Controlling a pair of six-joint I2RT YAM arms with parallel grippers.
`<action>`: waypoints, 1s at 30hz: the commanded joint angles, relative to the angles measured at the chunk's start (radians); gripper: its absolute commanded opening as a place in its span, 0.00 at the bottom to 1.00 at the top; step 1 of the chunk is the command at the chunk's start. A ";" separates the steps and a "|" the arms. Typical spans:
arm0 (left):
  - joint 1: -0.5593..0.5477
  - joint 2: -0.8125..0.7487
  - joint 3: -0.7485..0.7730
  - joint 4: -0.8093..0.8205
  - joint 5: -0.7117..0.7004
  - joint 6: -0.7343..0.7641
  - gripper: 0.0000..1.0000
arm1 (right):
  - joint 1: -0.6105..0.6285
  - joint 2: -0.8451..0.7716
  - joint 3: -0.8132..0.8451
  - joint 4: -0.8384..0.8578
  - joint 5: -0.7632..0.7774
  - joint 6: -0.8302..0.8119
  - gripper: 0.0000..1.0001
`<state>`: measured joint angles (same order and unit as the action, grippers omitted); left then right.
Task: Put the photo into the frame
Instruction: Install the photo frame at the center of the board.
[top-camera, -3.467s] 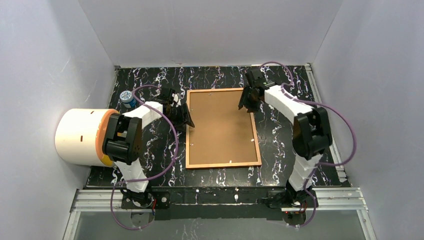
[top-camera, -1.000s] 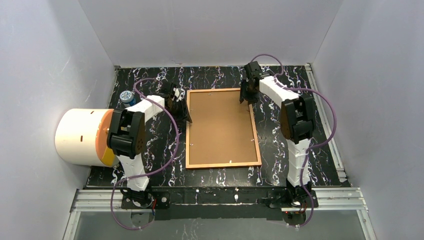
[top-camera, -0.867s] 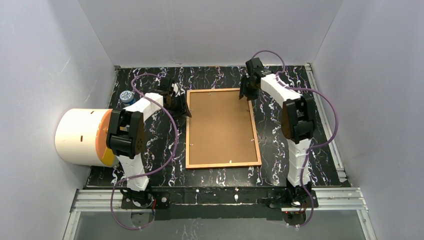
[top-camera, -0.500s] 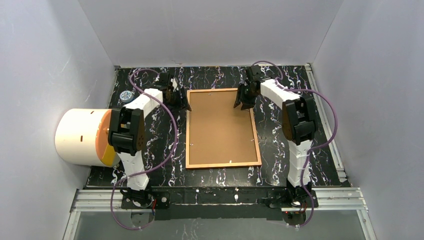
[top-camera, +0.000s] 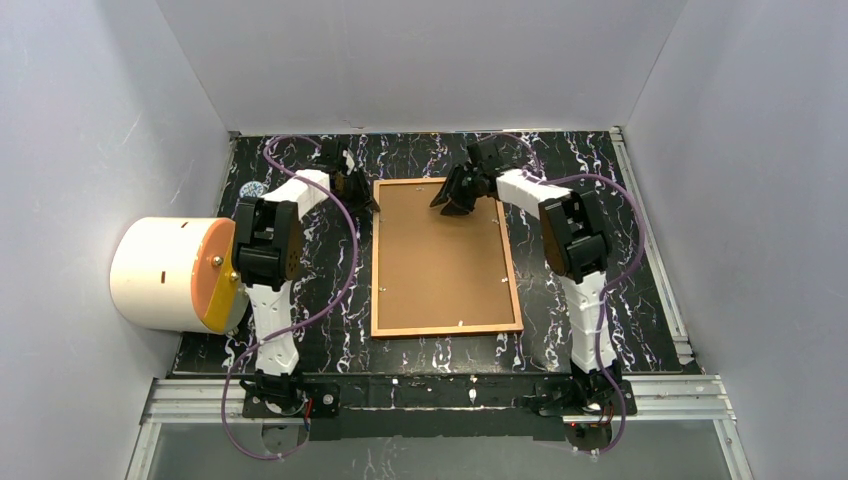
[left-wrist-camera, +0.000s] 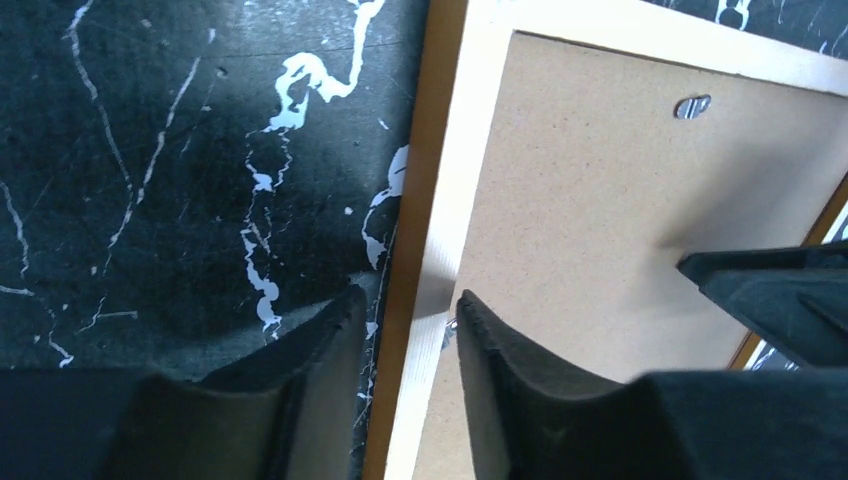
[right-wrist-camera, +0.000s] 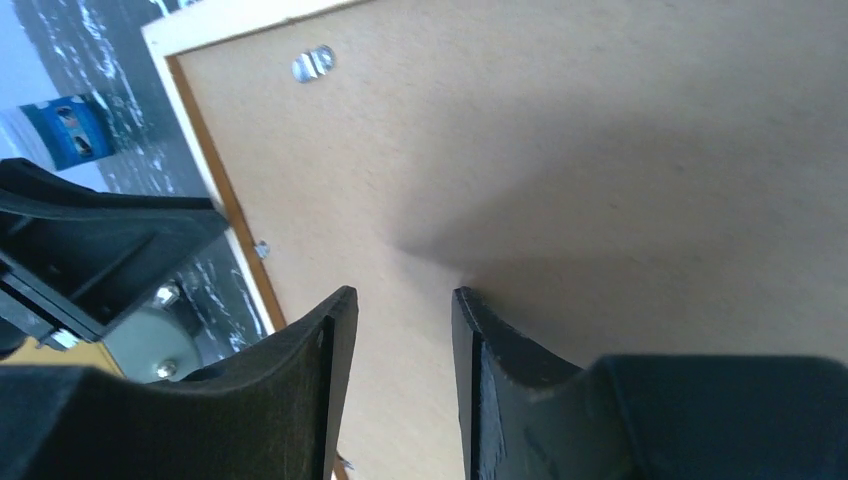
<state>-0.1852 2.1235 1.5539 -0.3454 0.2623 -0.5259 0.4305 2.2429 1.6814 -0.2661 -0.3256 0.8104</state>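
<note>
The frame (top-camera: 446, 329) lies back-up on the black marble table, a brown backing board (top-camera: 440, 260) filling it. The photo is not visible in any view. My left gripper (top-camera: 357, 192) sits at the frame's far left corner. In the left wrist view it (left-wrist-camera: 405, 315) is open and straddles the left rail (left-wrist-camera: 440, 180), one finger over the table and one over the board (left-wrist-camera: 600, 220). My right gripper (top-camera: 447, 203) hovers over the far part of the board. In the right wrist view it (right-wrist-camera: 400, 300) is open, with only bare board (right-wrist-camera: 600, 150) between its fingers.
A white cylinder with an orange lid (top-camera: 160, 272) lies at the table's left edge. A small blue can (top-camera: 250, 188) stands beside the left arm. Metal tabs (left-wrist-camera: 692, 105) (right-wrist-camera: 314, 62) sit along the frame's inner edge. Grey walls enclose the table.
My right gripper has swung left from the frame's far right corner to over the board. My left gripper has slid along the left rail toward the far corner.
</note>
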 joint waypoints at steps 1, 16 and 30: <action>-0.001 0.037 0.035 -0.024 0.055 0.010 0.32 | 0.041 0.060 0.087 0.065 0.042 0.089 0.48; -0.002 0.037 -0.026 -0.033 0.089 0.030 0.15 | 0.073 0.220 0.216 0.097 0.202 0.164 0.44; -0.002 0.026 -0.051 -0.036 0.096 0.030 0.15 | 0.074 0.256 0.267 0.079 0.245 0.134 0.43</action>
<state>-0.1745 2.1490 1.5482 -0.3096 0.3523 -0.5121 0.5056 2.4390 1.9278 -0.1123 -0.1669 0.9806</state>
